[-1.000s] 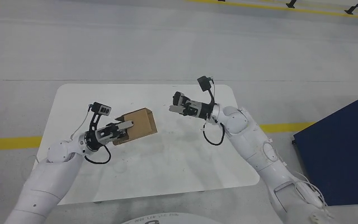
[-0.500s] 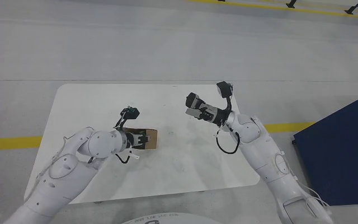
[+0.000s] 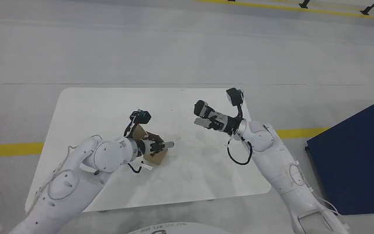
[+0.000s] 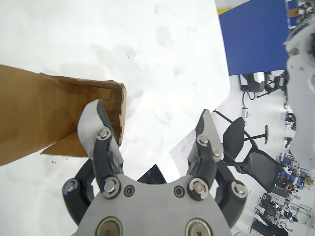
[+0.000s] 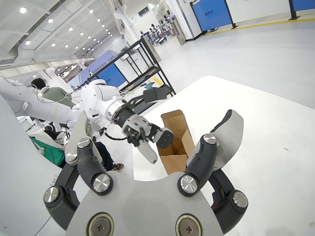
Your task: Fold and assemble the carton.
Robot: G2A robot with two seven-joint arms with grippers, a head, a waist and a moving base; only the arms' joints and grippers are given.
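A brown carton (image 3: 158, 156) stands with its open end up on the white table (image 3: 87, 111), mostly hidden under my left wrist. Its open end (image 4: 73, 114) faces my left gripper (image 4: 152, 116). That gripper is open: one finger (image 4: 102, 114) reaches inside the open end, the other (image 4: 205, 124) stands outside over bare table. In the top view my left gripper (image 3: 160, 144) sits at the carton's right end. My right gripper (image 3: 198, 114) hangs open above the table, well right of the carton, and faces it. From there the carton (image 5: 177, 128) shows with my left gripper (image 5: 147, 146) at its mouth.
The table's right half (image 3: 193, 164) is bare between the two arms. A blue panel (image 3: 350, 158) stands on the floor beyond the table's right edge. Black office chairs (image 4: 236, 133) stand past the table's corner. A black shelf rack (image 5: 147, 60) stands behind the table.
My left arm has let go of the lifted carton, which now stands lower on the table, and swung round to its right end. My right gripper drew back to the right.
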